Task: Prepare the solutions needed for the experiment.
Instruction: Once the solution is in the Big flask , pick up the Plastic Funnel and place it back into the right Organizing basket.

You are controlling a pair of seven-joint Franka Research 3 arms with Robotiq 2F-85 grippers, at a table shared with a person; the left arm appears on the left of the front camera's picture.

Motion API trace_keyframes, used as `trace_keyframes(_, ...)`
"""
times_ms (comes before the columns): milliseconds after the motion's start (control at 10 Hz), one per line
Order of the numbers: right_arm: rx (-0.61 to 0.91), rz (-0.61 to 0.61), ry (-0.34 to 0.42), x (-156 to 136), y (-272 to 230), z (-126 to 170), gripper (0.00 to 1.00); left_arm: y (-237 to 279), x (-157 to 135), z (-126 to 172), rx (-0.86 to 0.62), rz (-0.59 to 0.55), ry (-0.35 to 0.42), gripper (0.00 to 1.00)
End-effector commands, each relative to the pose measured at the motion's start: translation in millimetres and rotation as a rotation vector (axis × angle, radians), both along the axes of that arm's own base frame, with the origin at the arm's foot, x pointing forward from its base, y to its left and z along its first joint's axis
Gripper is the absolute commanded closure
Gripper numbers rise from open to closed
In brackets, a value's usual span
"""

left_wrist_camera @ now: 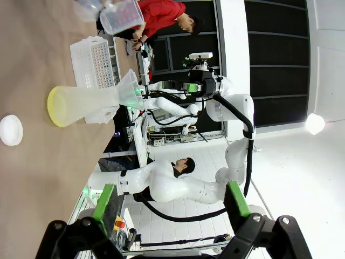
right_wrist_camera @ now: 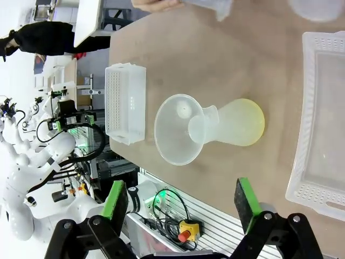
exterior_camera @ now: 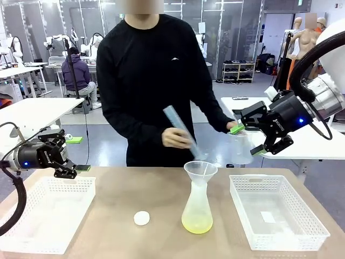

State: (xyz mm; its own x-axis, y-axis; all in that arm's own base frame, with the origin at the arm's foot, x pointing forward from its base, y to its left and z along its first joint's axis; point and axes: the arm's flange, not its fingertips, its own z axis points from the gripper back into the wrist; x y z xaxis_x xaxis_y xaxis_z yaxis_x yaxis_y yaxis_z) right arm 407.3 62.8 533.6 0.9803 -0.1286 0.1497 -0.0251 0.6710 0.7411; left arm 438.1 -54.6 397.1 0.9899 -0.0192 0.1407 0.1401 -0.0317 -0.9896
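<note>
The solutions show as a little pale yellow-green liquid point(exterior_camera: 197, 223) point(left_wrist_camera: 54, 107) point(right_wrist_camera: 252, 124) at the bottom of a translucent conical flask point(exterior_camera: 197, 202) mid-table, with a clear funnel point(exterior_camera: 200, 170) point(right_wrist_camera: 177, 137) in its neck. The person tilts a bluish measuring cylinder point(exterior_camera: 182, 129) toward the funnel and holds a clear beaker point(exterior_camera: 240, 149) point(left_wrist_camera: 122, 15) in the other hand. My right gripper point(exterior_camera: 249, 140) point(right_wrist_camera: 180, 204) hovers open just right of the beaker, above the table. My left gripper point(exterior_camera: 78, 154) point(left_wrist_camera: 170, 198) is open and holds nothing at the table's left edge.
A white basket point(exterior_camera: 48, 211) point(right_wrist_camera: 126, 102) sits at the left front and another point(exterior_camera: 277, 211) point(right_wrist_camera: 323, 108) at the right front. A small white round cap point(exterior_camera: 142, 218) point(left_wrist_camera: 10, 130) lies left of the flask. The person stands at the far edge.
</note>
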Motion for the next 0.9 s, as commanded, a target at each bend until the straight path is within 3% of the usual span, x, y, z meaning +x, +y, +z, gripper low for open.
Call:
trace_keyframes(0, -0.045, 0.040, 0.038, 11.3, 12.7, -11.0, 0.00, -0.2, -1.0, 0.8, -0.003, -0.001, -0.010, 0.00)
trace_keyframes(300, -0.138, -0.014, 0.102, 26.1, 41.0, -36.6, 0.00, -0.2, -1.0, 0.8, -0.003, -0.001, -0.010, 0.00)
trace_keyframes(800, -0.165, -0.009, 0.147, 43.3, 68.2, -73.8, 0.00, -0.2, -1.0, 0.8, -0.003, -0.001, -0.010, 0.00)
